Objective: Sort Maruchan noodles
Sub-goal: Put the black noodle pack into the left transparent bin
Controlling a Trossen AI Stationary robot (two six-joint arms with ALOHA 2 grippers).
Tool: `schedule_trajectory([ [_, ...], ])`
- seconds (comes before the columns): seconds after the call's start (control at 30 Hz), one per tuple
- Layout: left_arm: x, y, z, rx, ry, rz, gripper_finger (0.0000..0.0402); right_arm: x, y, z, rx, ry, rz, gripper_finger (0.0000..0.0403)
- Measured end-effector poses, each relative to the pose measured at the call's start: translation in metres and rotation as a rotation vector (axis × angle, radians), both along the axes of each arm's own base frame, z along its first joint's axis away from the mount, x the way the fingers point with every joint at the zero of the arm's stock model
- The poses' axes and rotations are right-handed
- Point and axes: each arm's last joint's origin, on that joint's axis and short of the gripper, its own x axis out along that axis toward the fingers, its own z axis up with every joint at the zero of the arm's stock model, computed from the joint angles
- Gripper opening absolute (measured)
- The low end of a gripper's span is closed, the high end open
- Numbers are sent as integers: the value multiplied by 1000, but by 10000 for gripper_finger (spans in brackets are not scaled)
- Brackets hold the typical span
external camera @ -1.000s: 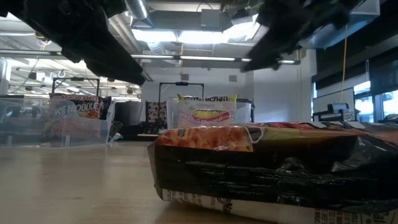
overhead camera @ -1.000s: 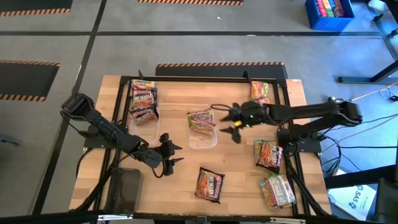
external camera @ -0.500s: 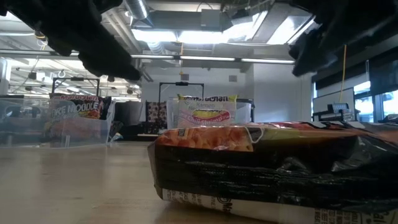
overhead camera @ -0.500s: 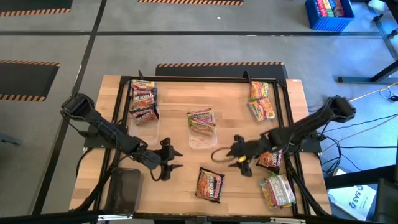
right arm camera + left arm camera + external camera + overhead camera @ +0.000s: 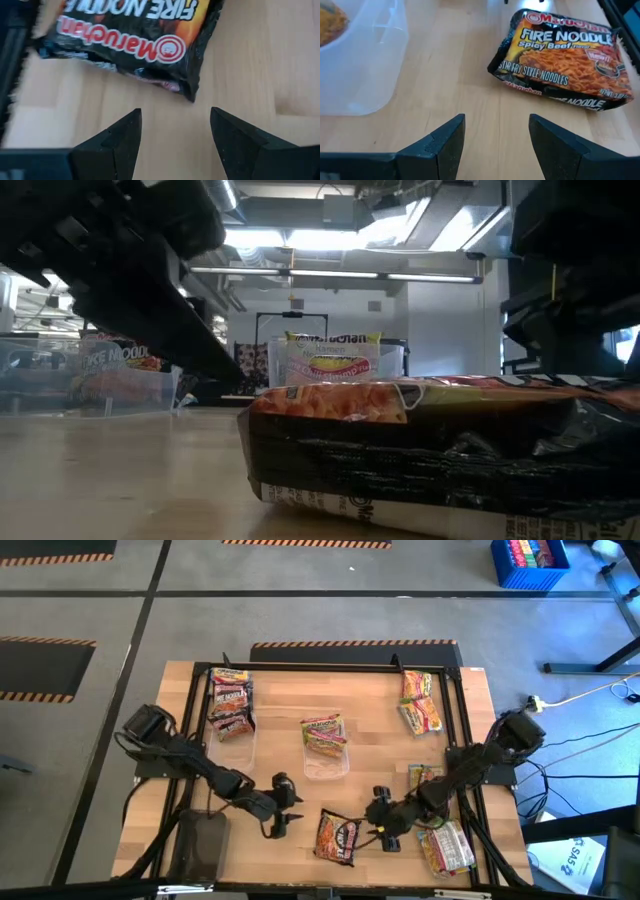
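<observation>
Item, largest: my wooden table (image 5: 290,710), carrying clear trays (image 5: 325,762) with stacked Maruchan noodles at the far left (image 5: 230,700) and in the middle (image 5: 323,732), and loose packets along my right side (image 5: 421,705). Item: one dark Fire Noodle packet (image 5: 337,836) lying flat near the front edge, between my two claws. Item, smallest: my left gripper (image 5: 284,806) and right gripper (image 5: 383,821), each just beside that packet, both about half open and holding nothing.
</observation>
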Motion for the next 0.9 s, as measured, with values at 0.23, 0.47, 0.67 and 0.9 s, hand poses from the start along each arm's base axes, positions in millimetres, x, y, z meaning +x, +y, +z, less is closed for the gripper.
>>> schedule_trajectory([
  [0.23,14,4,-8,6,29,4,214,12,4,-15,-71,-108,-32,218],
  [0.47,17,4,-17,-20,44,-17,214,28,-20,-12,-227,-226,-233,218],
  [0.67,17,4,-17,-23,52,-25,214,39,-42,-11,-230,-219,-304,218],
  [0.9,18,3,-16,-45,42,-46,214,21,-12,6,113,-72,57,218],
])
